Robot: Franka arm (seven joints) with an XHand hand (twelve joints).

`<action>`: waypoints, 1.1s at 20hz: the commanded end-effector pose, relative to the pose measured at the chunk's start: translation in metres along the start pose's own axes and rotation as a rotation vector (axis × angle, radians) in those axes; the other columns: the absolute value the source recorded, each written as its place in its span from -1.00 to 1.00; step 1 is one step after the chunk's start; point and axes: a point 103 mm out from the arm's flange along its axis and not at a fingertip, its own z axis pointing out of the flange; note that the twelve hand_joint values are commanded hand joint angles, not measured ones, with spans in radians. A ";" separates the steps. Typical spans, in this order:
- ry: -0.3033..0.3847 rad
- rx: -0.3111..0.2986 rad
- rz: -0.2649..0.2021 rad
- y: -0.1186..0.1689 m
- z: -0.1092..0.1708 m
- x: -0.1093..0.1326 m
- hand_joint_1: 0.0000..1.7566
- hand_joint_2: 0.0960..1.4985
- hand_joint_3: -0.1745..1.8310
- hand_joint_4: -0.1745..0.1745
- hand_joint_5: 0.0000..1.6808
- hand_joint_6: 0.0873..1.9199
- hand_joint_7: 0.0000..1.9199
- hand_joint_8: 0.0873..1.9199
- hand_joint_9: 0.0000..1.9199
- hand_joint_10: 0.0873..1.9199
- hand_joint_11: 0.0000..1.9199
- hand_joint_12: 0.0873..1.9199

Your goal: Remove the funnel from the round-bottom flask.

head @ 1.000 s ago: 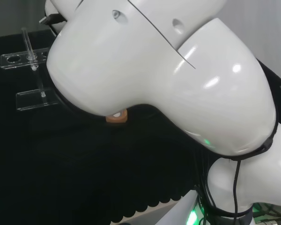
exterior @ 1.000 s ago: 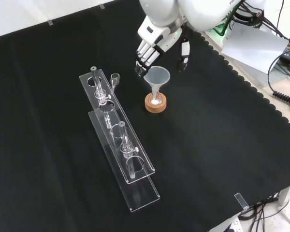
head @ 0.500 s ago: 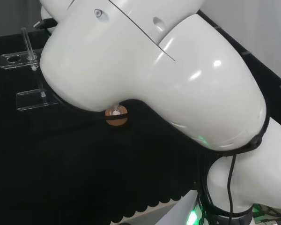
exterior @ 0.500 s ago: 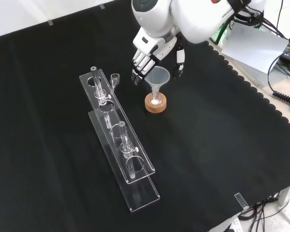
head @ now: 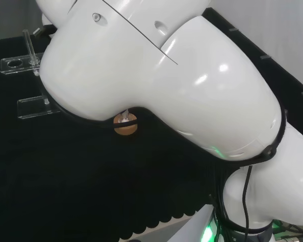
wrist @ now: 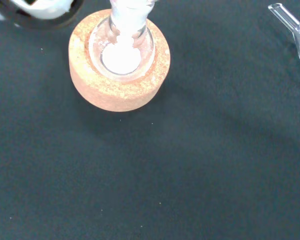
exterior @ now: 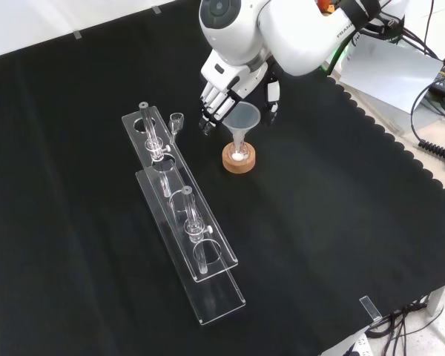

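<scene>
A clear funnel [exterior: 242, 121] stands with its stem in a small round-bottom flask [exterior: 239, 152] that holds white powder and rests in a cork ring [exterior: 239, 161]. The hand [exterior: 226, 93] hovers just above and behind the funnel's rim in the front view, fingers [exterior: 210, 113] pointing down at the rim's left and the thumb [exterior: 270, 101] at its right, relaxed and apart from the glass. The wrist view looks down on the cork ring [wrist: 119, 86] and the flask [wrist: 121, 47] with powder. In the head view the cork ring [head: 124, 126] peeks out under the arm's white link [head: 151, 75].
Two long clear racks [exterior: 185, 230] with test tubes lie left of the flask in the front view, and a small glass piece [exterior: 176, 122] stands by the upper rack. The racks [head: 33, 106] sit at the head view's left. A clear glass tip [wrist: 295, 30] shows in the wrist view.
The hand has shifted left and slightly down in the front view, staying over the funnel. The arm's link has swung left in the head view, uncovering more of the cork ring.
</scene>
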 end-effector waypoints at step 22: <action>-0.139 -0.061 -0.014 0.002 0.004 0.001 -0.01 -0.17 -0.26 -0.18 -0.22 -0.89 -0.65 -0.39 -0.29 -0.51 -0.49 0.37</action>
